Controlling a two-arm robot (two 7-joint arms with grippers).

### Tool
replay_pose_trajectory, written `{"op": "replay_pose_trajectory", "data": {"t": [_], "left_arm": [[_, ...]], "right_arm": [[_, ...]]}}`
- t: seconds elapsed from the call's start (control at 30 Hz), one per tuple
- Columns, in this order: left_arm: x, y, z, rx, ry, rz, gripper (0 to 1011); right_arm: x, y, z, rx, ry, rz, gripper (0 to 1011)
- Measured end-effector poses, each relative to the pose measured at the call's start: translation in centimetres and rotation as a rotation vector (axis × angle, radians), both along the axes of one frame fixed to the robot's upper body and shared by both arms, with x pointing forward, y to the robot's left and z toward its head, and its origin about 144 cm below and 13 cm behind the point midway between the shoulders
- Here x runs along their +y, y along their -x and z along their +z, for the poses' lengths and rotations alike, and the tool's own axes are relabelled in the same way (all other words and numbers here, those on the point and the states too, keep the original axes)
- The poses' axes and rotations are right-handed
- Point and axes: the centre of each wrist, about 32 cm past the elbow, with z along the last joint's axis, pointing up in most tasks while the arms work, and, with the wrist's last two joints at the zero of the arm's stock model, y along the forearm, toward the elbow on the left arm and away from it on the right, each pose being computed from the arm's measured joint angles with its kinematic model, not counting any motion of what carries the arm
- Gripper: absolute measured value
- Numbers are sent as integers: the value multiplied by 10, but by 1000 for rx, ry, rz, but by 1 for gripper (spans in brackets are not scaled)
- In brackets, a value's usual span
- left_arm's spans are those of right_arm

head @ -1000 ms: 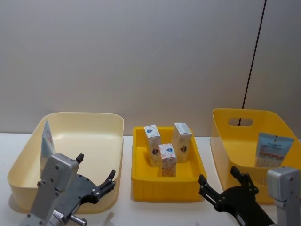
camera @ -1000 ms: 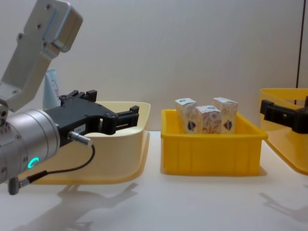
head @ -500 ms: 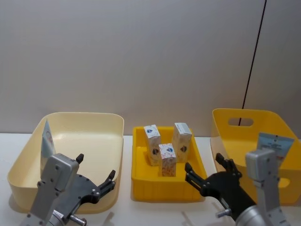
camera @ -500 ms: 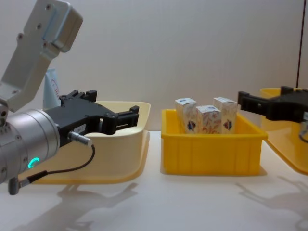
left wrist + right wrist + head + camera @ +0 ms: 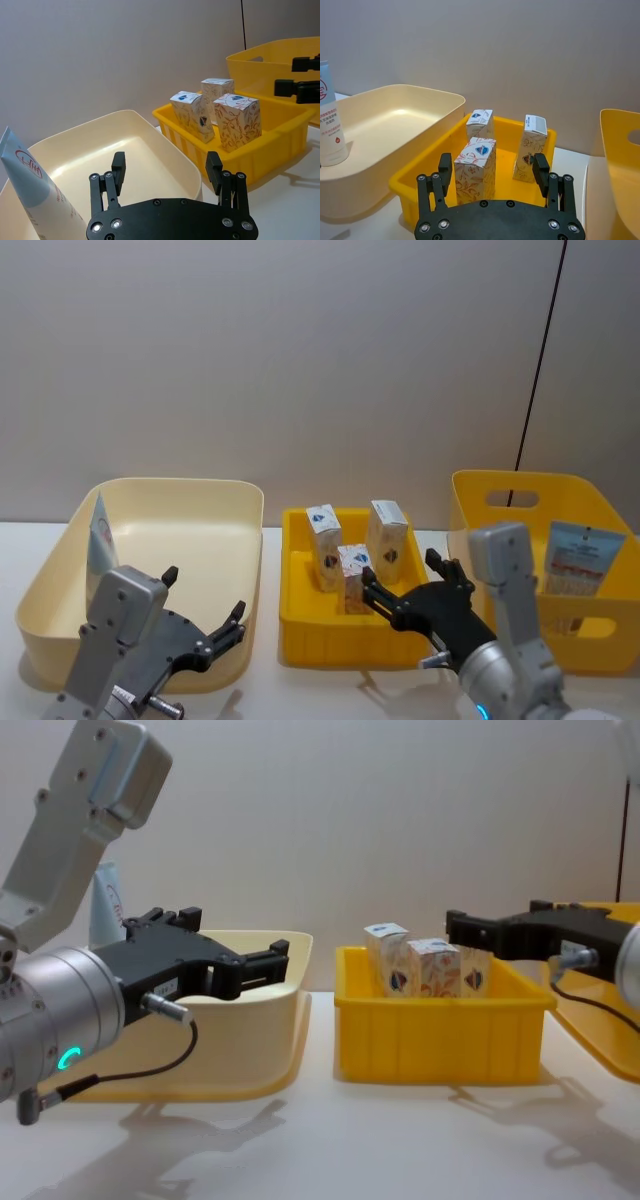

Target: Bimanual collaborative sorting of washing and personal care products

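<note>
Three white cartons [image 5: 323, 533] [image 5: 352, 565] [image 5: 386, 540] stand upright in the small yellow tray [image 5: 340, 640] at the middle. My right gripper [image 5: 400, 570] hangs open over the tray's front right, close to the front carton [image 5: 475, 170], with nothing between its fingers. A light-blue tube [image 5: 100, 540] leans in the left corner of the cream bin [image 5: 180, 483]. Low in front of that bin, my left gripper [image 5: 204, 593] is open and holds nothing. Another tube [image 5: 582, 558], its text panel facing me, stands in the large yellow bin [image 5: 510, 485] on the right.
The three containers sit in a row on a white table [image 5: 320, 1140] against a grey wall. A dark cable [image 5: 535, 380] runs down the wall behind the right bin. Bare table lies in front of the containers.
My right arm has swung left, from in front of the large yellow bin to the middle tray by the cartons. The left arm and all products have stayed put.
</note>
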Motion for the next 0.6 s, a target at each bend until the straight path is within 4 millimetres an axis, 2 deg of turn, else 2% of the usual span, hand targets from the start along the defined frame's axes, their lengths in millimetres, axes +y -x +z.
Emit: {"op": "replay_pose_trajectory", "data": {"t": [0.6], "left_arm": [[0, 0, 0, 0, 0, 0, 1000]], "right_arm": [[28, -36, -6, 62, 34, -7, 1001]]}}
